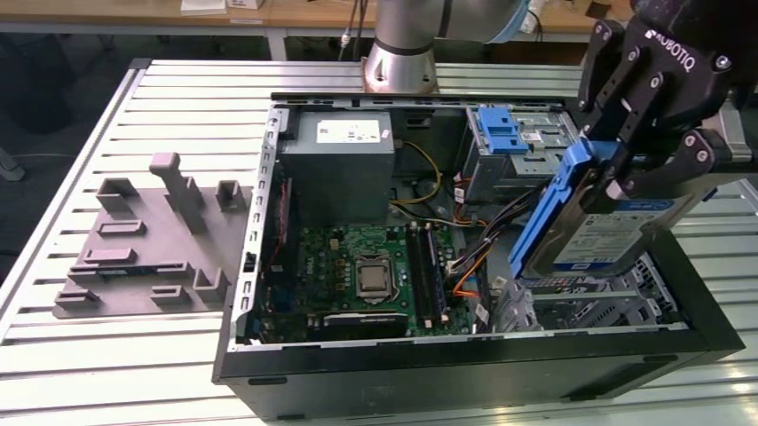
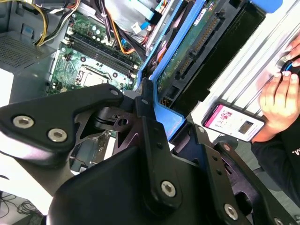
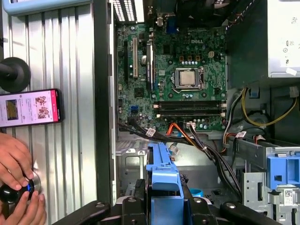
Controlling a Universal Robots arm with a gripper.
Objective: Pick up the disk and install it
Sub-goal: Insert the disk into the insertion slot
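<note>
The disk [image 1: 606, 232], silver-grey with a blue-and-white label and a blue plastic frame, hangs tilted on edge over the open computer case [image 1: 474, 357] at the exterior view's right. My gripper [image 1: 617, 171] is shut on its upper end. Below the disk lies the metal drive bay [image 1: 592, 306]. In the second wrist view the disk's green circuit-board underside [image 2: 187, 51] and blue frame [image 2: 161, 115] run out from my black fingers [image 2: 146, 112]. The first wrist view has the disk's blue frame [image 3: 161, 180] edge-on above the case floor.
Inside the case are a motherboard [image 1: 367, 266], a grey power supply box [image 1: 337, 164], loose cables [image 1: 474, 266] and a blue latch strip [image 1: 500, 131]. A grey fixture [image 1: 142, 240] lies on the slatted table. A person's hands [image 3: 16, 183] and a phone [image 3: 30, 107] rest beside the case.
</note>
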